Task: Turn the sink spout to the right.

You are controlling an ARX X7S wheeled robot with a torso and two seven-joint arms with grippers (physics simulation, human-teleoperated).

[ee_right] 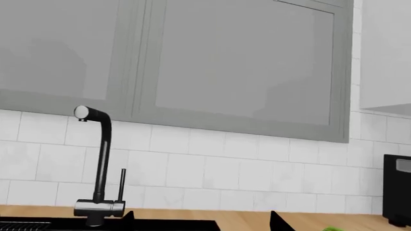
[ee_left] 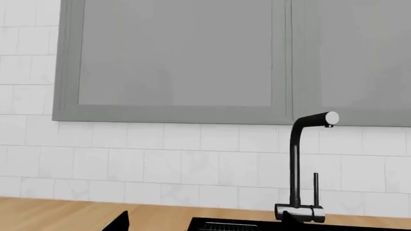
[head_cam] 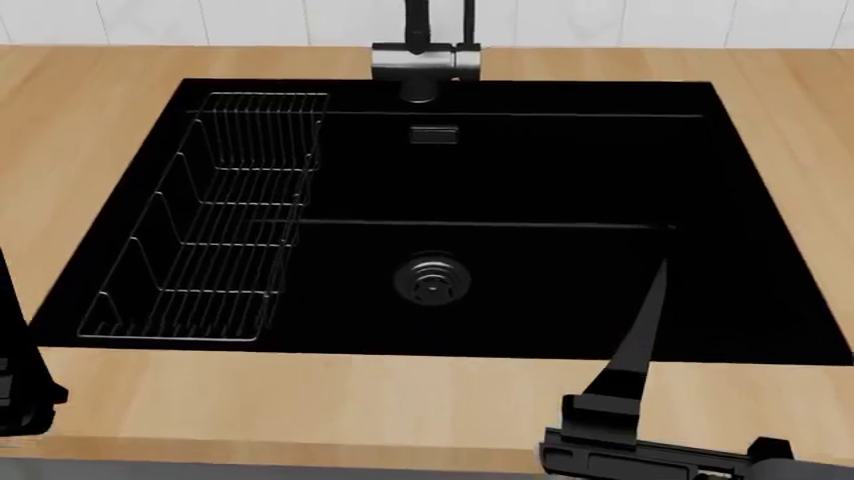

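I reach my right gripper (head_cam: 638,345), jaw state unclear, toward the untouched sink spout (ee_left: 296,163); next, contact and push rightward.

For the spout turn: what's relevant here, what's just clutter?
Relevant:
- sink spout
- sink
- right gripper, nearest the basin

Clutter:
- wire rack
- drain
- lever rod
- wall cabinets
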